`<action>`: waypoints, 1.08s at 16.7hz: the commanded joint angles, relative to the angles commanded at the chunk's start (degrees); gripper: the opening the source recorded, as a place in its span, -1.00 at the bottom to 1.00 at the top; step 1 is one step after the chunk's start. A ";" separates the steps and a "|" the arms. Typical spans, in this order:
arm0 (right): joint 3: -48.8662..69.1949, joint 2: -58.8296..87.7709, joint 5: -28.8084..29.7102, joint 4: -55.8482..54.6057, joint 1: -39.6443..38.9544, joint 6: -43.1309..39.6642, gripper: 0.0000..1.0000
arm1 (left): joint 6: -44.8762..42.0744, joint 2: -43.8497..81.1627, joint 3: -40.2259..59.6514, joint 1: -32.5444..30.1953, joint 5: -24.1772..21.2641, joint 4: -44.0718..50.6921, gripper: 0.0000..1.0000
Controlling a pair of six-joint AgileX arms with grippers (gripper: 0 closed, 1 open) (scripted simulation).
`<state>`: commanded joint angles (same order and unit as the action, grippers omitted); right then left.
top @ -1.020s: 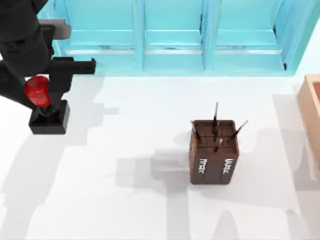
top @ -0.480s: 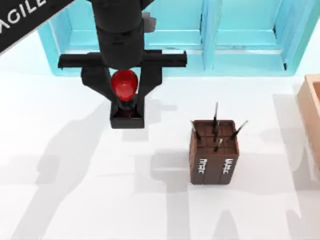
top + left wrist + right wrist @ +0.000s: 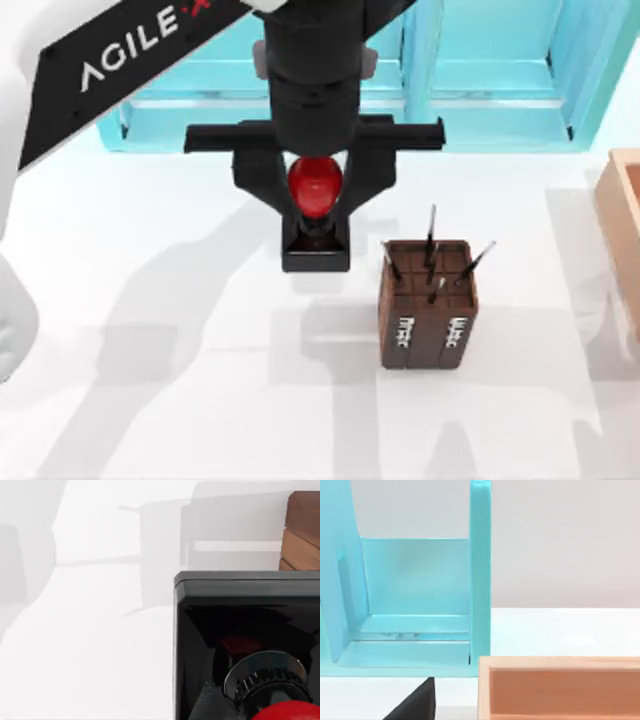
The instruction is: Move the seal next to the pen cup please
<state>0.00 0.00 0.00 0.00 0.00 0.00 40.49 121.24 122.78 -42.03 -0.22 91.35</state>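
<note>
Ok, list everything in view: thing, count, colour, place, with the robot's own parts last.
seal: one, red knob on a black square base, held in the left gripper just left of the pen cup, at the table's middle.
pen cup: one, brown with white lettering, thin dark pens sticking out, standing right of centre.
shelf unit: one, light blue, along the far edge of the table.
wooden box: one, tan, at the right edge.
table: one, white, under everything.
left gripper: one, black, its fingers on either side of the red knob, above the table's middle.
left arm: one, black and white with AGILE lettering, reaching in from the upper left.
</note>
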 joint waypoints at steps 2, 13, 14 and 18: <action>0.00 0.00 0.00 0.00 0.00 0.00 1.00 | -0.02 -0.23 -0.71 -0.04 0.08 -0.69 -1.00; 0.00 0.00 0.00 0.00 0.00 0.00 1.00 | 0.11 -0.89 -4.96 -0.17 0.05 -3.91 -0.70; 0.00 0.00 0.00 0.00 0.00 0.00 1.00 | 0.11 -0.89 -4.96 -0.17 0.05 -3.91 -0.55; 0.00 0.00 0.00 0.00 0.00 0.00 1.00 | 0.11 -0.89 -4.96 -0.17 0.05 -3.91 0.06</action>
<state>0.00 0.00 0.00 0.00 0.00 0.00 40.60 120.35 117.82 -42.21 -0.16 87.44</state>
